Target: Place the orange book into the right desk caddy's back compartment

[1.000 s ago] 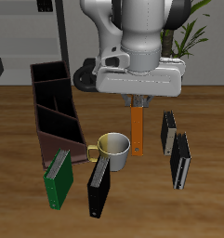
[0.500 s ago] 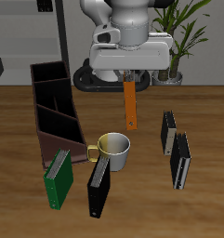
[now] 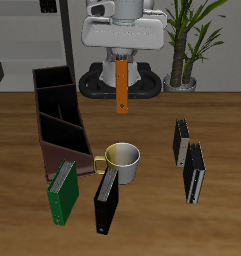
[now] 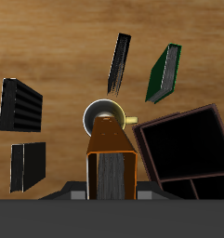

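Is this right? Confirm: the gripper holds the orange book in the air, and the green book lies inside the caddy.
Wrong on one point: the green book lies on the table beside the right desk caddy, as the exterior view shows. The gripper does hold the orange book aloft.

The orange book (image 4: pixel 112 160) hangs end-on below the camera, its brownish-grey page edge facing up — the fingers gripping it show on either side of the book; just past its far end sits a pale mug (image 4: pixel 106 116) with a yellow handle, seen from straight above; beside it the dark caddy (image 4: pixel 184 149) shows open black cells split by a thin wall; farther out on the wooden table (image 4: pixel 58 37) lie a green book (image 4: pixel 162 74), a slim black book (image 4: pixel 119 62) — and two more black books (image 4: pixel 20 104), (image 4: pixel 29 166) apart from them.
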You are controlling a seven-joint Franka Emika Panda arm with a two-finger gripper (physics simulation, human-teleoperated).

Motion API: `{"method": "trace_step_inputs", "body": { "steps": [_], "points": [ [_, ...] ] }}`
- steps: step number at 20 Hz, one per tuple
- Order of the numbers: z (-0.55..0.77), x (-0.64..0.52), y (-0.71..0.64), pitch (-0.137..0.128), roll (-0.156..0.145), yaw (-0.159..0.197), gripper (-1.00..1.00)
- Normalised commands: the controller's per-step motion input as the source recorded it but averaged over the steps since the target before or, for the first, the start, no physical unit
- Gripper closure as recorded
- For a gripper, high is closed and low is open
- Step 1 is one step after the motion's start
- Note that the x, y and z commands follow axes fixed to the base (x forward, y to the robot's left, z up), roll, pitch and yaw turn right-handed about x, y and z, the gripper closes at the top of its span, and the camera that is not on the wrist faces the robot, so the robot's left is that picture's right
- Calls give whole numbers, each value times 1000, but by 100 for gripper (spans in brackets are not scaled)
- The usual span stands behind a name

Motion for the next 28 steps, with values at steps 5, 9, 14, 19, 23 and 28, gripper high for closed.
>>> {"method": "trace_step_inputs", "body": {
  "steps": [5,9,14,19,23,28],
  "points": [
    [132,-324,-213,-32,-26,32,100],
    [56,-594,-222,-26,-48,59,100],
    [-44,-296,-53,8,-16,37,100],
    [-25,-417,-223,4,-34,53,100],
    [-72,-255,-259,12,-4,54,100],
    [-119,-194,-277,5,-19,35,100]
  ]
}}
